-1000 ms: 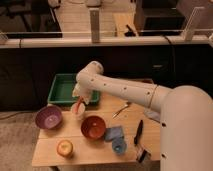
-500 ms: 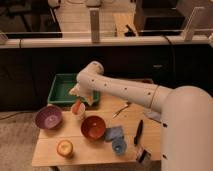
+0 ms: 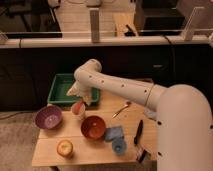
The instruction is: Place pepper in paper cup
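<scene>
- The gripper [image 3: 80, 96] hangs at the end of the arm, low over the table's [image 3: 46, 156] back-left part, at the front edge of the green tray [image 3: 61, 85]; whether it is spread or pressed together, I cannot tell
- The paper cup [image 3: 76, 111] stands upright directly below the gripper, almost touching it; the carry to the cup therefore looks done
- The pepper [image 3: 81, 106] shows as a slim orange-red streak at the cup's mouth, right under the gripper; it seems to be at least partly inside the cup; whether the gripper holds it or has let it go cannot be told
- What is left, as I judge it: release the pepper if it is held, let it settle in the cup, then lift the gripper straight up without tipping the cup; the task looks near its end but is not shown as finished
- Other things lie apart from this work: the purple bowl [image 3: 48, 117] below and left of the gripper; the orange-red bowl [image 3: 93, 126] below and right of it, near the cup; the yellow-red fruit [image 3: 64, 148] and the small blue cup [image 3: 119, 145] farther toward the table's front, well apart from the gripper
</scene>
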